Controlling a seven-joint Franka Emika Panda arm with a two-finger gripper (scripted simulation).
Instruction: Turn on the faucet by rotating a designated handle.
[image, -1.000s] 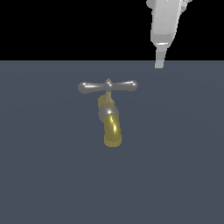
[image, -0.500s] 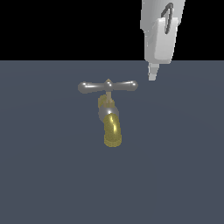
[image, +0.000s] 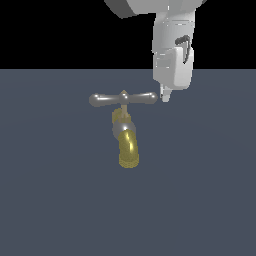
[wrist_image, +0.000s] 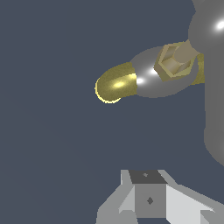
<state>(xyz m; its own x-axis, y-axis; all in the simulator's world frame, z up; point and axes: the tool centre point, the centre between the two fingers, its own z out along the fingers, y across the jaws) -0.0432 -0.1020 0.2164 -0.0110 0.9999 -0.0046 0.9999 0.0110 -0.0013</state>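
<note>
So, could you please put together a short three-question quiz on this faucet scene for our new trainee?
1. True or false: the gripper is clamped around the handle.
2. In the exterior view, the gripper's tip is next to which end of the handle? A) that view's left end B) that view's right end C) the middle stem
3. Fill in: the curved spout of the faucet is ____ in colour.

Key: 1 false, it sits beside the bar's end; whether they touch cannot be told. 2 B. 3 brass-yellow.
</note>
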